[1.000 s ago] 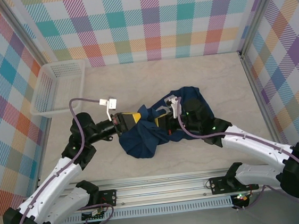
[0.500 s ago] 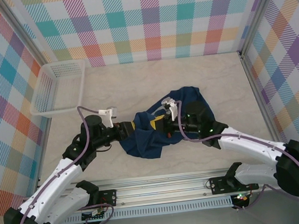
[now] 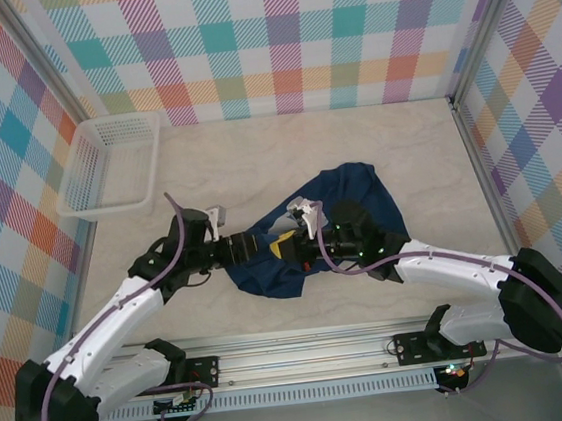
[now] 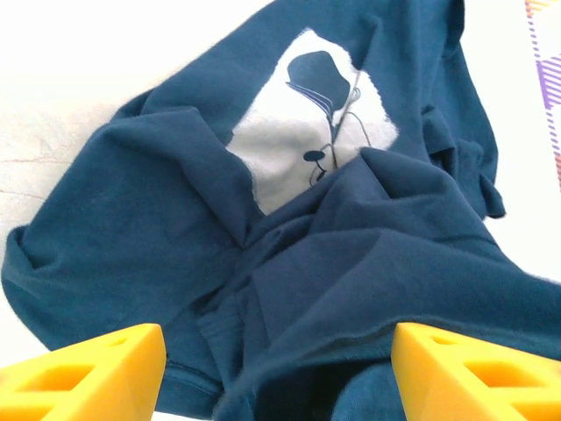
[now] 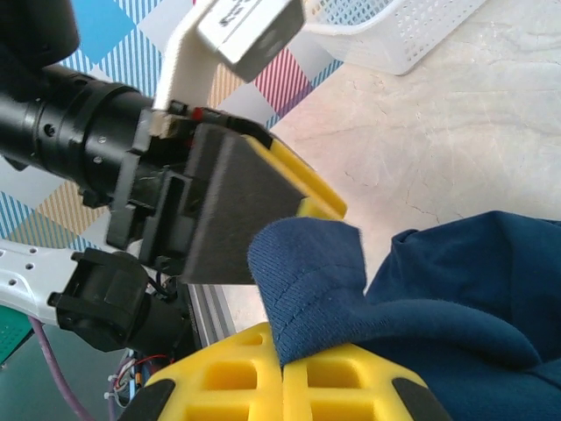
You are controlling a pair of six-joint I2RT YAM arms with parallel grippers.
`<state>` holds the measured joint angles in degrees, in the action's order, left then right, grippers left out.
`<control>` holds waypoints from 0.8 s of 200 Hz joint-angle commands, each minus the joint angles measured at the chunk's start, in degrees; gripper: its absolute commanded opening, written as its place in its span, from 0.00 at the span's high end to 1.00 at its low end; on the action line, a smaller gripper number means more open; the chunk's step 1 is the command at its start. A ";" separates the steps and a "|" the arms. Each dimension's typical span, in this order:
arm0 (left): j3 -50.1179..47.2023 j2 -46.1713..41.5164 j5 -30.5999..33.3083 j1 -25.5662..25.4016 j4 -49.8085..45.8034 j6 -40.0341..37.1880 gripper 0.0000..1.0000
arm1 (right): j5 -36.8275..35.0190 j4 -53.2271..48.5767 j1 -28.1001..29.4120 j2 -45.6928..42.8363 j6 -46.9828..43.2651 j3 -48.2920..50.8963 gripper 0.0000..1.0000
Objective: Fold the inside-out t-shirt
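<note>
The inside-out t-shirt (image 3: 346, 204), dark navy, lies crumpled in the middle of the table. My left gripper (image 3: 255, 245) is at its left edge. Its yellow fingers (image 4: 88, 373) stand wide open, with loose folds (image 4: 333, 263) below and between them and nothing pinched. A pale patch with dark marks (image 4: 307, 132) shows among the folds. My right gripper (image 3: 293, 247) faces the left one at close range. In the right wrist view that gripper (image 5: 282, 351) is shut on a stitched hem fold of the t-shirt (image 5: 311, 272), right beside the left finger's black pad (image 5: 237, 202).
A white mesh basket (image 3: 110, 163) stands at the back left, also in the right wrist view (image 5: 394, 35). Checked walls enclose the table (image 3: 255, 153) on three sides. A metal rail (image 3: 307, 364) runs along the near edge.
My left gripper has opened and let go of the shirt. The two grippers have both moved a little to the left.
</note>
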<state>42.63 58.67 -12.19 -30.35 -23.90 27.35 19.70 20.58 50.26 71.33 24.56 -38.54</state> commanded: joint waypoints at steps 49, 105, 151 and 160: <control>-1.06 0.30 1.11 -2.00 -1.04 2.26 0.29 | -3.82 -0.41 0.41 -0.93 -1.35 -2.04 1.00; -4.63 3.22 -3.35 -2.34 1.15 5.05 0.43 | -6.46 -1.43 0.39 -1.93 -2.03 -2.81 1.00; -7.03 2.65 -8.45 -2.35 6.53 9.08 0.71 | -12.19 -3.92 0.39 -3.74 -2.01 -2.33 1.00; -7.36 1.54 -8.94 -2.30 7.49 9.27 0.78 | -14.30 -5.84 0.37 -4.45 -1.97 -2.41 1.00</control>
<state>36.47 62.08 -17.63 -32.25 -20.97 34.46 11.03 17.82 50.35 69.52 23.44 -39.55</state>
